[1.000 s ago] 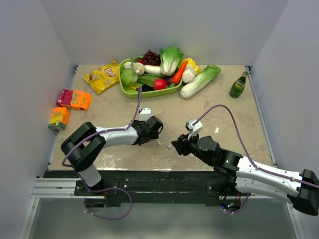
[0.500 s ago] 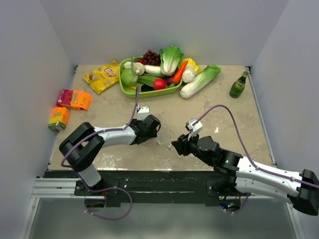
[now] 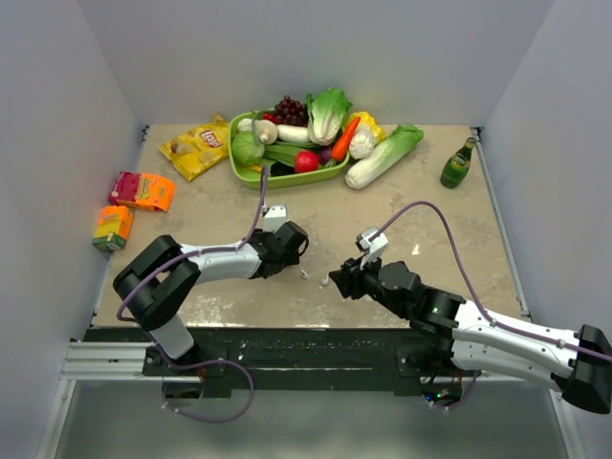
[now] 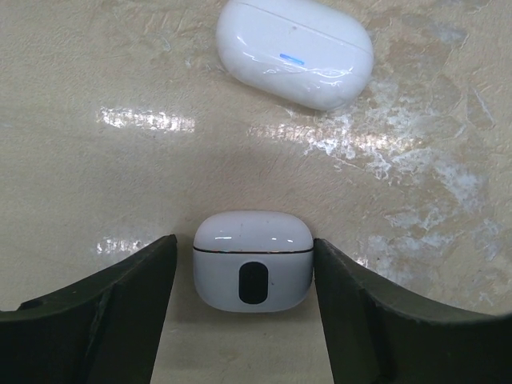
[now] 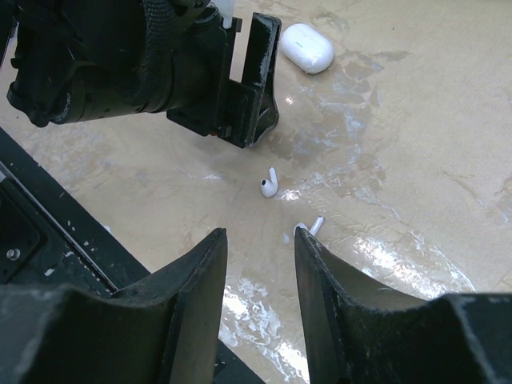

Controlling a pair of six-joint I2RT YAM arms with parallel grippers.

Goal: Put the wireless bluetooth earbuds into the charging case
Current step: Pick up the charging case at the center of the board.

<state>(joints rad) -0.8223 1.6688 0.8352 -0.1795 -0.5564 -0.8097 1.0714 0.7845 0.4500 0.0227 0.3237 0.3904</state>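
One table (image 3: 430,191) bears it all, with the left arm (image 3: 215,258) and the right arm (image 3: 497,330) reaching low over it from its near edge. The left fingers (image 4: 136,296) stand spread on either side of a shut charging case (image 4: 253,260). One touches its side and the other is just clear of it. The right fingers (image 5: 196,288) are narrowly parted with nothing between them. A longer white case (image 4: 294,52) with a blue light lies beyond the charging case, apart from it. Two earbuds (image 5: 269,185) lie on the table just ahead of the right fingers' tips, between them and the left fingers, near each other but not touching.
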